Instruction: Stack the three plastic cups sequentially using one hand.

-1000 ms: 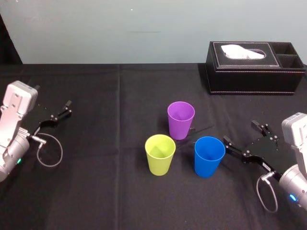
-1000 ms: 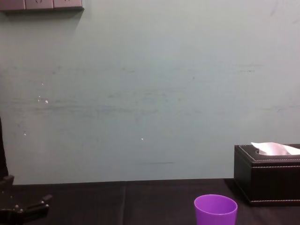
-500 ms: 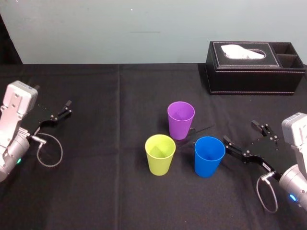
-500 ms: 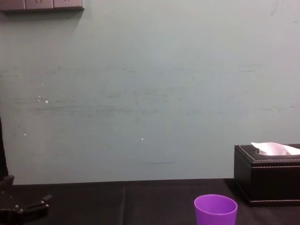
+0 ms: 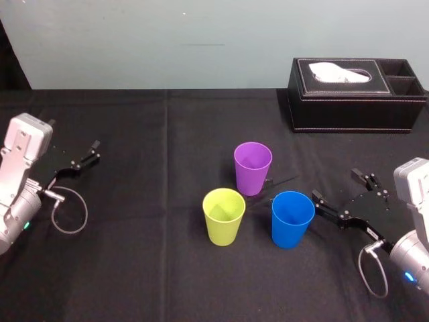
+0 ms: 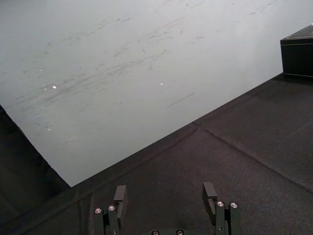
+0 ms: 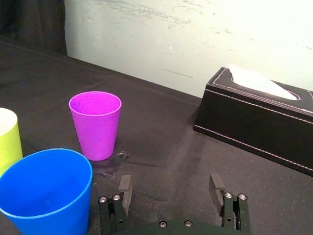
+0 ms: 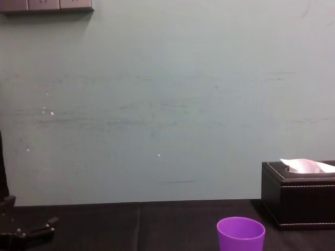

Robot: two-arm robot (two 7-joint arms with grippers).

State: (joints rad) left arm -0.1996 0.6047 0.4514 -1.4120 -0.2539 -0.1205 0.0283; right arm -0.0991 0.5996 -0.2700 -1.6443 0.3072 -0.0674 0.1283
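Note:
Three plastic cups stand upright and apart on the black table: purple (image 5: 253, 168) farthest back, yellow-green (image 5: 224, 216) front left, blue (image 5: 292, 219) front right. In the right wrist view the purple cup (image 7: 95, 124), blue cup (image 7: 46, 191) and a sliver of the yellow-green cup (image 7: 8, 140) show. My right gripper (image 5: 336, 192) is open just right of the blue cup, one fingertip (image 5: 316, 198) close to its rim, nothing between its fingers (image 7: 125, 188). My left gripper (image 5: 92, 150) rests open at the far left, empty (image 6: 166, 192). The purple cup's rim (image 8: 241, 231) shows in the chest view.
A black leather tissue box (image 5: 355, 93) with white tissue stands at the back right, also in the right wrist view (image 7: 259, 117) and chest view (image 8: 298, 194). A pale wall rises behind the table. Black cloth lies open between the left gripper and the cups.

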